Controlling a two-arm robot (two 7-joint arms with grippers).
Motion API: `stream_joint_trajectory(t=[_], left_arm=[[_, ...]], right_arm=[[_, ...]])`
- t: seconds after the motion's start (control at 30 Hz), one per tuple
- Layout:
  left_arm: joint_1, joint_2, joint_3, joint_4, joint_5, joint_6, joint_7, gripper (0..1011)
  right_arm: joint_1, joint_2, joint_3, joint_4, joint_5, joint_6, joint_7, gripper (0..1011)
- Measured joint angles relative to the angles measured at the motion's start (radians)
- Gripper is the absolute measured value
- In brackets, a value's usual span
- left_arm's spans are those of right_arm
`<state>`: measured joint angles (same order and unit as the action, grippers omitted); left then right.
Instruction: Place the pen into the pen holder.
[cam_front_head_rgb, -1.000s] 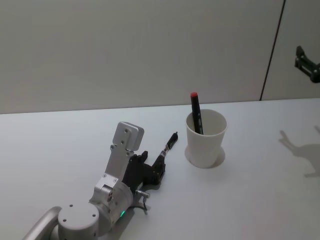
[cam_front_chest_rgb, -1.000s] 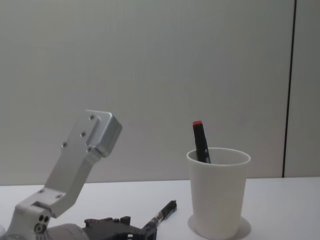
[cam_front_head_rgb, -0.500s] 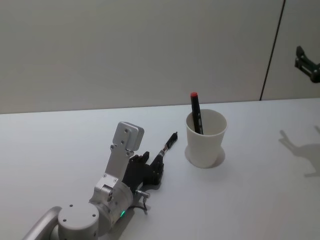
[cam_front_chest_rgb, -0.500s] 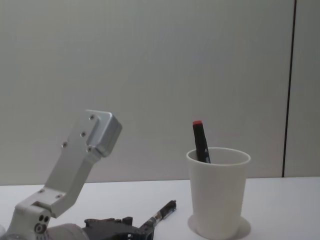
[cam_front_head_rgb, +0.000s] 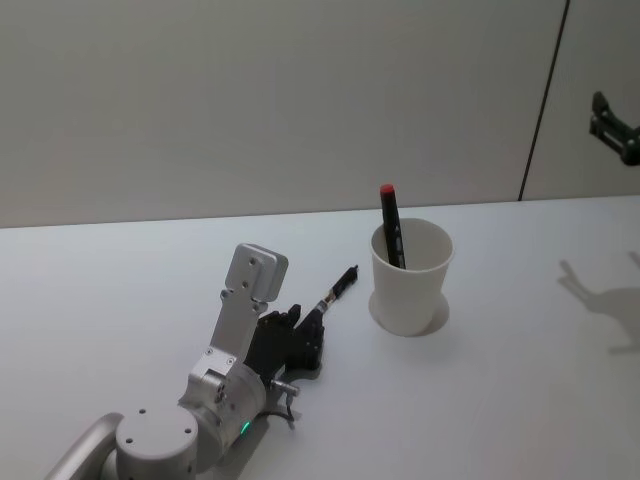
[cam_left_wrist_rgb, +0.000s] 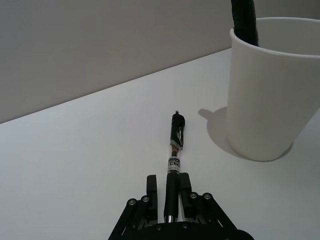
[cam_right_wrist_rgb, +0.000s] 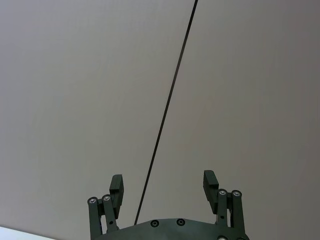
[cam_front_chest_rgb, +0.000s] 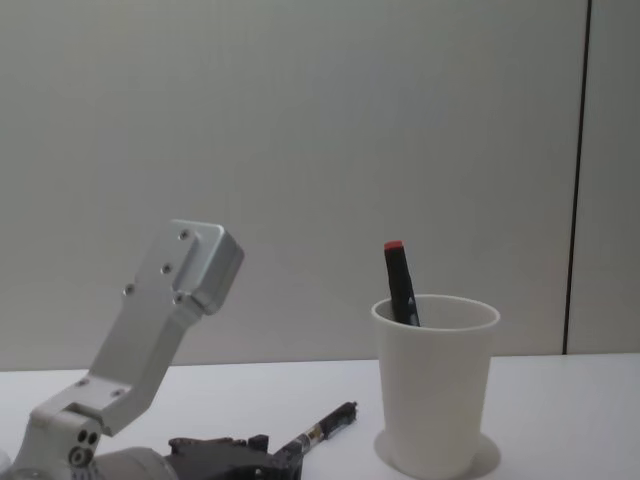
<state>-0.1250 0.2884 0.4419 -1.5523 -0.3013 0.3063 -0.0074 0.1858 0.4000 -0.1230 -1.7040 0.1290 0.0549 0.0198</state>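
A: Where is the pen (cam_front_head_rgb: 335, 292) found?

B: It is seen just below the centre of the head frame, to the left of the holder (cam_front_head_rgb: 410, 285) and apart from it. Its dark far end is pointed toward the wall.

A: How is the left hand (cam_front_head_rgb: 312, 325) held?

B: It is set low over the bench (cam_front_head_rgb: 520, 380), lower left of centre, and is closing on the pen's near end. In the left wrist frame the barrel is seen between the two fingers (cam_left_wrist_rgb: 152, 182). In the chest frame the pen is shown aslant, its far end pointed away. It rests on the bench.

A: What is seen in the holder?

B: A black marker (cam_front_head_rgb: 392, 225) with a red cap is stood inside, leaned against the left of the rim, with its cap above the rim. The holder is stood upright on the bench, right of centre.

A: And the right hand (cam_front_head_rgb: 612, 125)?

B: It is kept high at the upper right edge of the head frame, before the wall, with its jaws spread wide and nothing held between them
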Motion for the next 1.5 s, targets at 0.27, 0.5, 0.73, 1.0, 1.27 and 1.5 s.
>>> stream_joint_trajectory(t=[0.27,0.5,0.73,1.0,1.27,1.5], left_arm=[[0.0,0.0,0.0,0.0,0.0,0.0,0.0,214],[0.0,0.0,0.0,0.0,0.0,0.0,0.0,169],[0.0,0.0,0.0,0.0,0.0,0.0,0.0,139],[0.0,0.0,0.0,0.0,0.0,0.0,0.0,134],[0.0,0.0,0.0,0.0,0.0,0.0,0.0,134],[0.007,0.003,-0.003,-0.004,-0.007,-0.018,0.001,133]], right_arm=[[0.0,0.0,0.0,0.0,0.0,0.0,0.0,1001],[0.0,0.0,0.0,0.0,0.0,0.0,0.0,1001],[0.0,0.0,0.0,0.0,0.0,0.0,0.0,1001],[0.0,0.0,0.0,0.0,0.0,0.0,0.0,1001],[0.0,0.0,0.0,0.0,0.0,0.0,0.0,1001],[0.0,0.0,0.0,0.0,0.0,0.0,0.0,1001]])
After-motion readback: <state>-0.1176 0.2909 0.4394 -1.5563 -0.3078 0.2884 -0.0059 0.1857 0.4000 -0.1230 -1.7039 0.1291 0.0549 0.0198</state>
